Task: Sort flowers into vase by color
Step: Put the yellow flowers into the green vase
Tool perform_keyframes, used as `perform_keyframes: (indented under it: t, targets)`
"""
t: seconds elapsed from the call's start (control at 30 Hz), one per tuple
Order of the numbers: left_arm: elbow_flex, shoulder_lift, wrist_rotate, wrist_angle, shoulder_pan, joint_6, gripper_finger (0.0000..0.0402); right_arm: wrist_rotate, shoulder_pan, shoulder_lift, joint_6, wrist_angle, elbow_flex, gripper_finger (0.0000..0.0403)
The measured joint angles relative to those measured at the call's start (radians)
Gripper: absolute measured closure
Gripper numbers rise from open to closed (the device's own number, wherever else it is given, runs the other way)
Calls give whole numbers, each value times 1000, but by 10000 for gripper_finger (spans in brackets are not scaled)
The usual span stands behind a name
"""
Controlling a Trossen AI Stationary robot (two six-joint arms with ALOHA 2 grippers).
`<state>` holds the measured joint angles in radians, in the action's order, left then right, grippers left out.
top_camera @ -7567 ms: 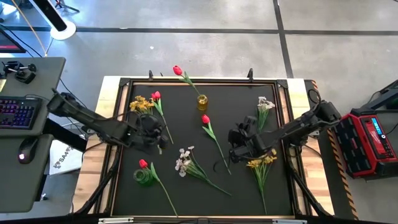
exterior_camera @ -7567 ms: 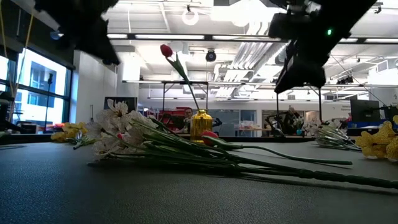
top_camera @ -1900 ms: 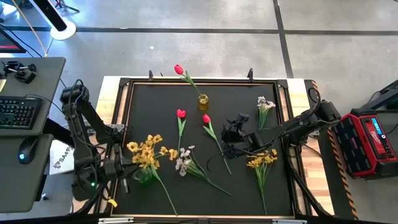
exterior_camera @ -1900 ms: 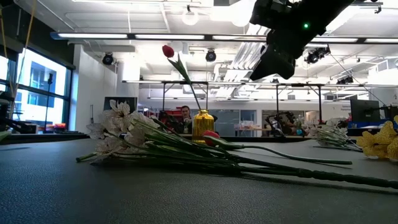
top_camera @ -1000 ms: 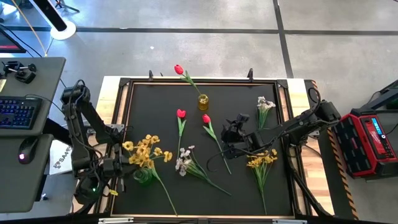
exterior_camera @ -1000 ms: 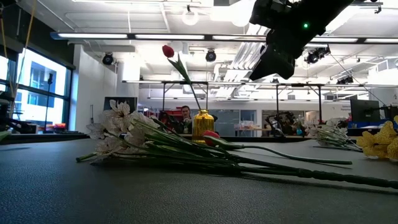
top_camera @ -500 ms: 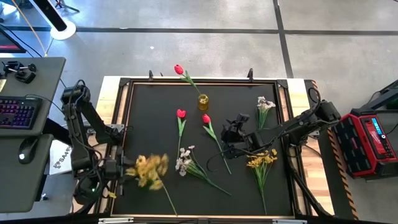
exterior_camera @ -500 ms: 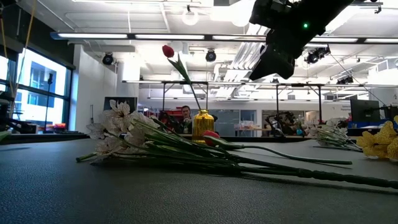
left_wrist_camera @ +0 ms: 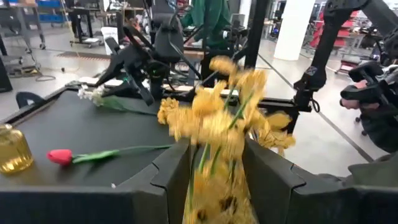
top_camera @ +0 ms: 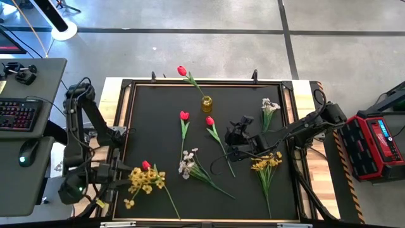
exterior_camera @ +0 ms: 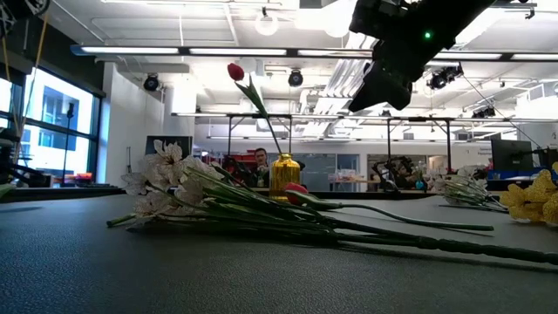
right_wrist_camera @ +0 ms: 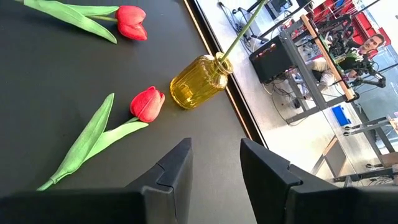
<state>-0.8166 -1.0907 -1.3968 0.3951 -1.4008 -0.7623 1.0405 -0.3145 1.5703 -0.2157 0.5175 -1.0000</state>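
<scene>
We see our left gripper [top_camera: 120,175] at the table's near-left edge, fingers open around a bunch of small yellow blossoms [top_camera: 144,180]. Only one red tulip [top_camera: 181,71] stands in the amber ribbed glass vase [top_camera: 206,104]; most flowers lie loose. Our right gripper [top_camera: 231,144] hovers mid-table, fingers apart, empty.

Lighting even and bright, from ceiling strip lights [exterior_camera: 261,51] at twelve o'clock. Yellow blossoms [left_wrist_camera: 217,124] motion-blurred in left wrist view. Black worktop [top_camera: 253,190] matte, shadows faint.
</scene>
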Motion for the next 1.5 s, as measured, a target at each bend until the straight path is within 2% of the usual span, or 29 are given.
perform_keyframes:
  t: [0.17,0.33,0.5,0.6,0.87,1.07,1.17,1.33,1.5]
  targets:
    - [-21,59,-42,-2,-1,103,271,0,0,0,11,-11,0,285]
    - [-103,111,-164,-7,5,235,271,-7,0,0,82,-77,0,285]
    - [-200,141,-177,-74,43,426,271,-12,0,0,143,-125,0,285]
    - [-215,142,-176,-106,61,486,271,-12,0,0,146,-126,0,285]
    - [-209,40,-175,-163,67,459,278,-32,0,-1,146,-123,0,285]
    - [-209,-64,-174,-353,57,604,310,-36,0,-1,146,-127,0,285]
    - [-209,-94,-174,-351,49,622,325,-36,0,-1,146,-127,0,285]
    - [-209,-107,-174,-302,50,551,345,-36,0,-1,146,-127,0,285]
    - [-209,-83,-173,-294,48,546,349,-35,0,-1,146,-127,0,285]
